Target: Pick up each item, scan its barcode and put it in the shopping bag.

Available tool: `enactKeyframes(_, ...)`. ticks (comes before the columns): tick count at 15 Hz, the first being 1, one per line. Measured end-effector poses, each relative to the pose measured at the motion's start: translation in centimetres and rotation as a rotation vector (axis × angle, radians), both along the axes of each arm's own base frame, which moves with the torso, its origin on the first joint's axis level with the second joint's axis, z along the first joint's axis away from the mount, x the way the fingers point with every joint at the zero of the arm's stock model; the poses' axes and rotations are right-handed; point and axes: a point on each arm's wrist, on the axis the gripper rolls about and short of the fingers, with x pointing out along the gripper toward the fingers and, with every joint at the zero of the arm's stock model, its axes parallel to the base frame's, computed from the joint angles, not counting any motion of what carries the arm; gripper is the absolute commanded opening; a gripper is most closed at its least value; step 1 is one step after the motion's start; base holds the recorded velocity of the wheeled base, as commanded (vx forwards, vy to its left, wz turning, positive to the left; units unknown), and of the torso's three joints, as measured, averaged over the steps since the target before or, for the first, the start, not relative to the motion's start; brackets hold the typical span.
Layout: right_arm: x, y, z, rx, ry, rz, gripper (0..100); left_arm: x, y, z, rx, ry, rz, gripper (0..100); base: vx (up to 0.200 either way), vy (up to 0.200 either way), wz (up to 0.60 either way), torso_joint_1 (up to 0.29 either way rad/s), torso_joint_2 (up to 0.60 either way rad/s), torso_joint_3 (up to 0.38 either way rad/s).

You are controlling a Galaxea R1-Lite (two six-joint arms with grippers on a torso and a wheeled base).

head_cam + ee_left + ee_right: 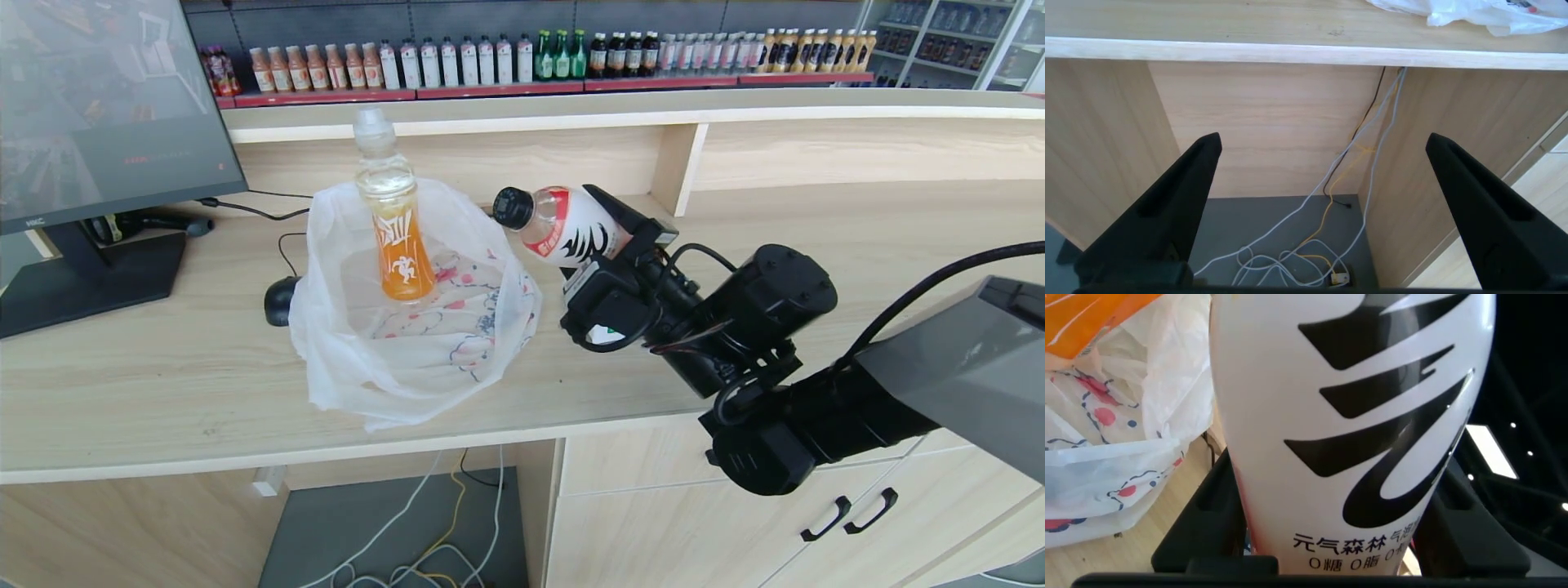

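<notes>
From the head camera we see the right claw (600,245) pinching a white bottle (563,224), held tilted in the air just beside the shopping bag (408,359), black cap toward the bag. The bag sits open on the tabletop (163,367) with an orange bottle (400,245) upright inside. A mouse (279,300) lies just beside the bag, partly hidden behind it.

The right wrist camera adds the close side: the white bottle (1355,416) between dark fingers (1196,535), its cap cut off, the bag (1127,474) just beyond.

The left wrist camera gives us the left claw (1323,143) spread wide, holding nothing, below the tabletop edge (1208,49) and facing loose cables (1315,245) on the floor. A corner of the bag (1470,15) peeks over that edge.

Where the white bottle's barcode sits we cannot tell
</notes>
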Motion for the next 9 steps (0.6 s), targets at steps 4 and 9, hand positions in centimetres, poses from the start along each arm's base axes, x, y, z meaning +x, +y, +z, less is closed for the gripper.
enactKeyframes(4,0.46,-0.11,-0.46,-0.013,-0.001,-0.015,0,0.00,0.00,0.00,0.000,0.000,-0.001,100,0.000,0.000,0.00,0.000,0.00,0.000)
enactKeyframes(9,0.95,-0.59,-0.60,-0.015,0.001,-0.030,0,0.00,0.00,0.00,0.000,0.000,-0.001,100,0.000,0.000,0.00,0.000,0.00,0.000)
